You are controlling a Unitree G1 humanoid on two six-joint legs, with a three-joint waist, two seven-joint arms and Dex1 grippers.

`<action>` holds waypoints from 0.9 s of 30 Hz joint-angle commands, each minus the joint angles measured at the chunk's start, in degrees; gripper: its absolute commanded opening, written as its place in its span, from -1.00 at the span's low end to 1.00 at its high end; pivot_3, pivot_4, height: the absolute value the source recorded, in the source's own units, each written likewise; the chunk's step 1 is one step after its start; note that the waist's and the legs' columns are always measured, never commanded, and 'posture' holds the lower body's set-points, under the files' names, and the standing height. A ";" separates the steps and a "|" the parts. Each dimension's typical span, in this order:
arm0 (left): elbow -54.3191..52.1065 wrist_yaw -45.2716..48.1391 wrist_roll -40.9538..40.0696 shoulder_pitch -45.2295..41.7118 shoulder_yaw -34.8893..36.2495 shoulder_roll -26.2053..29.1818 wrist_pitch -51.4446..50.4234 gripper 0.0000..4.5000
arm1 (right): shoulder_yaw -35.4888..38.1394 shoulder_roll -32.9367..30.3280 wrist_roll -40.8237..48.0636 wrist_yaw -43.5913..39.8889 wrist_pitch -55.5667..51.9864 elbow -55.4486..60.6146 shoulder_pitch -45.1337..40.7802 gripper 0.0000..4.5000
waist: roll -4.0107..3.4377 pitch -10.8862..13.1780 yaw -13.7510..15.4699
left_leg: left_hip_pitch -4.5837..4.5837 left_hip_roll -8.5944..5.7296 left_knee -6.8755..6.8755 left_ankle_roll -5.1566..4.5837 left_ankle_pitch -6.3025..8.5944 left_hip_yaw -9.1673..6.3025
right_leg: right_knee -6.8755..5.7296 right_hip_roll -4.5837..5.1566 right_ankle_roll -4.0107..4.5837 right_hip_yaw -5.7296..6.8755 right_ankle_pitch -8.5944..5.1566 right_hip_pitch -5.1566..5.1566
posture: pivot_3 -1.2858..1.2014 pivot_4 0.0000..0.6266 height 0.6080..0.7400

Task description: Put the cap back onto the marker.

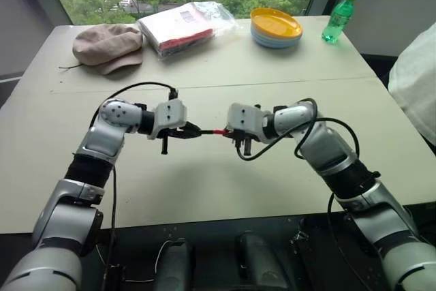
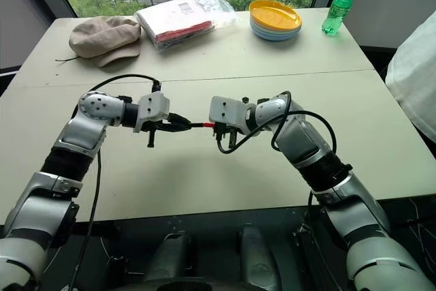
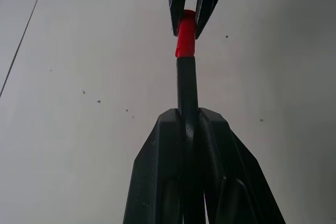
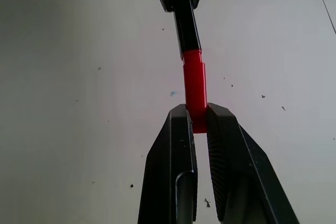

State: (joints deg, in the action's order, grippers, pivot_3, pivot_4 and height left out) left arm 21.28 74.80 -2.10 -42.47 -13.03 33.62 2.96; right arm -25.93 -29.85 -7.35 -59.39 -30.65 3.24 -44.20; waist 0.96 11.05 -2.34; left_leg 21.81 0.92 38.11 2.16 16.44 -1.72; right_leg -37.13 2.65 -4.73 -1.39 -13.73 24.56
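Above the middle of the table my two grippers meet tip to tip. My left gripper [image 3: 187, 116] is shut on the black body of the marker [image 3: 186, 82], which points at the other hand. My right gripper [image 4: 196, 111] is shut on the small red cap [image 4: 194, 85]. The cap sits in line with the marker [image 4: 187, 24], and its open end meets the black body with no gap that I can see. From the head, the cap [image 1: 219, 131] is a short red piece between the left gripper [image 1: 193, 131] and the right gripper [image 1: 229, 132], held clear of the tabletop.
At the far side of the beige table [image 1: 204, 189] lie a tan hat [image 1: 107, 44], a plastic-wrapped package [image 1: 184, 26], a stack of plates with a yellow one on top [image 1: 276, 26] and a green bottle [image 1: 338, 17]. A white cloth [image 1: 417, 76] shows at the right edge.
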 commanded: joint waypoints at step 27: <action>2.79 -2.46 0.95 -3.69 -0.86 -4.14 5.03 -1.00 | -3.59 7.62 -4.71 0.85 -0.28 4.22 -5.53 -0.97 | 0.00 0.00 -0.03 | 0.00 0.00 0.01 0.00 0.00 0.00 | -0.03 0.00 0.00 0.01 0.00 0.01 | 0.03 -0.52 1.00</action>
State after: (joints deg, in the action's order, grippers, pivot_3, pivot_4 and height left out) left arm 26.26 73.20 0.64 -43.67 -13.52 32.31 7.96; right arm -29.81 -26.49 -14.62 -58.62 -33.19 2.39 -46.25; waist 0.96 11.05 -2.37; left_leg 21.81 0.91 38.11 2.16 16.44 -1.72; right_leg -37.16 2.65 -4.73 -1.38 -13.73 24.57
